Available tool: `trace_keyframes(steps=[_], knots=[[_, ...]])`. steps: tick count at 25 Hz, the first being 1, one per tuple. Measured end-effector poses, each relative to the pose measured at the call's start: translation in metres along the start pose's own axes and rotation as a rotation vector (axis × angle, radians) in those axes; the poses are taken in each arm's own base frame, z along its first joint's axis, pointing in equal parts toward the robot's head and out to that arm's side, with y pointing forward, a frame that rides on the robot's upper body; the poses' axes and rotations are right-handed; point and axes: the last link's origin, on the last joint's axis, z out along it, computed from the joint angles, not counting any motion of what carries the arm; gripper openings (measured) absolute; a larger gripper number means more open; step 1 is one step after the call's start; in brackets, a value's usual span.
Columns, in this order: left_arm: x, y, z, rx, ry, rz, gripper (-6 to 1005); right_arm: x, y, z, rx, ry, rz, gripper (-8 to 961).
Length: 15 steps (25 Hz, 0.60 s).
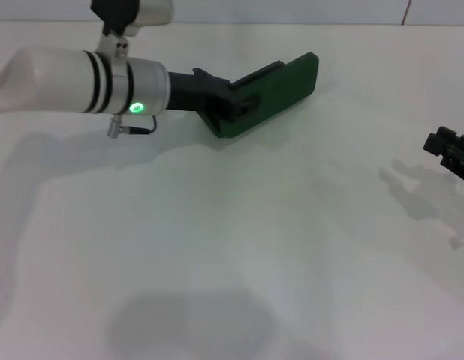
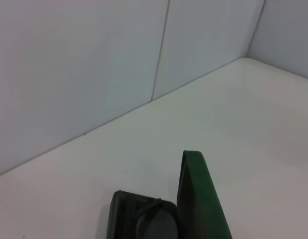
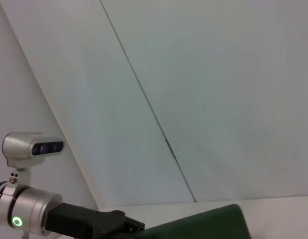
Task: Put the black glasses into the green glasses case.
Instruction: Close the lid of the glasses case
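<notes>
While left gripper (image 1: 243, 105) holds green glasses case (image 1: 281, 86), right gripper (image 1: 450, 150) parked — white table (image 1: 254, 247)

Left arm (image 1: 74, 79): white glossy sleeve, two black rings, silver-grey cuff with lit green ring LED, small silver plug with thin black cable beneath. Silver wrist camera (image 3: 32, 148) on bracket with screws. Left gripper (image 1: 236, 105) black, angular. Right gripper (image 1: 451, 152) black, blocky.
</notes>
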Motion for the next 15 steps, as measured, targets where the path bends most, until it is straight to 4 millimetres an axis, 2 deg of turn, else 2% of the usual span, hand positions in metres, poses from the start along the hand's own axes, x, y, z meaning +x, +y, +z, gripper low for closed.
trace_keyframes(steps=[6, 15], knots=[[0.000, -0.001, -0.014, -0.071, -0.013, 0.017, 202, 0.000, 0.000, 0.000, 0.002, 0.001, 0.001, 275], [-0.004, 0.013, -0.021, -0.190, -0.030, 0.087, 200, 0.001, 0.001, 0.000, -0.003, 0.002, 0.005, 275]])
